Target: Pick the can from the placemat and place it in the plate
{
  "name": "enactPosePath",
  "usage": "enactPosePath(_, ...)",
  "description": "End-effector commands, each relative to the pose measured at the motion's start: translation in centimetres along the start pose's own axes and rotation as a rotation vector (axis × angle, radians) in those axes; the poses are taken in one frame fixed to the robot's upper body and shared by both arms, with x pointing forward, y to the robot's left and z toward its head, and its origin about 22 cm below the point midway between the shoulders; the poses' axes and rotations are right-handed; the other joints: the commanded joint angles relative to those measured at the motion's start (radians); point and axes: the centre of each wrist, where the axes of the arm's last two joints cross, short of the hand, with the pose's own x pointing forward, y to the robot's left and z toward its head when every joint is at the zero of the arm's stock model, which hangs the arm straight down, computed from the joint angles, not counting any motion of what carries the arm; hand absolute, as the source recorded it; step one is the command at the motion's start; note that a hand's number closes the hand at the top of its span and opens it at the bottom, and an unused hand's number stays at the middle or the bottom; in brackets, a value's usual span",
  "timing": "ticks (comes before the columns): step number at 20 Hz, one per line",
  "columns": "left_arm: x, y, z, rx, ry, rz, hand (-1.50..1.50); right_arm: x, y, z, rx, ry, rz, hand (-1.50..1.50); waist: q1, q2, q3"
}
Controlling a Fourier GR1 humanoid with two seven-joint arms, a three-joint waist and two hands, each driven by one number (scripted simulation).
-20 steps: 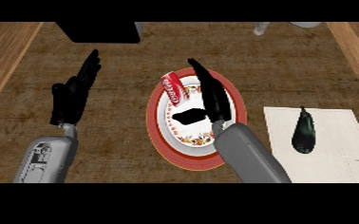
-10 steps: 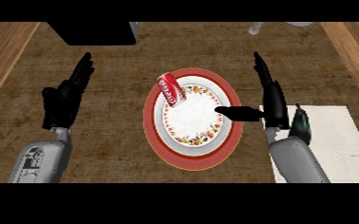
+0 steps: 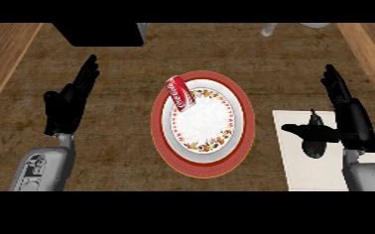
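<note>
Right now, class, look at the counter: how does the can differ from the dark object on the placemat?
The can is red with white lettering; the dark object is blackish. The can lies tilted on the upper left rim of the plate; the dark object rests on the white placemat. No hand touches the can; the right hand partly covers the dark object. Both look elongated.

Steep head view over counter (image 3: 110,144)

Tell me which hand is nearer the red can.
Left. The left hand rests open at the view's left, across bare counter from the red can on the plate. The right hand sits farther off, open over the placemat.
</note>
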Motion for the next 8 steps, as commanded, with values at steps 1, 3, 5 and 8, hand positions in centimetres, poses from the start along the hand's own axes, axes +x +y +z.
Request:
enactPosePath(1,0.1,-0.4,1.8,-0.008,-0.009,0.003,0.00,-3.7,-3.8,1.8,0.010,-0.004,-0.016,-1.50,0.006,0.000,0.000)
enactPosePath(3,0.3,0.2,-0.7,-0.005,0.006,-0.006,0.00,-0.9,-5.1,0.0,0.012,-0.005,-0.001,-1.50,0.002,0.001,0.000)
enactPosePath(5,0.7,0.2,-0.7,0.001,-0.006,0.005,0.00,-3.7,-4.7,0.0,-0.002,0.011,-0.027,-1.50,0.005,0.001,0.000)
enactPosePath(8,0.0,-1.2,-1.7,-0.014,-0.007,-0.024,0.00,-3.9,-5.8,-0.8,-0.007,0.013,-0.022,-1.50,0.003,0.002,0.000)
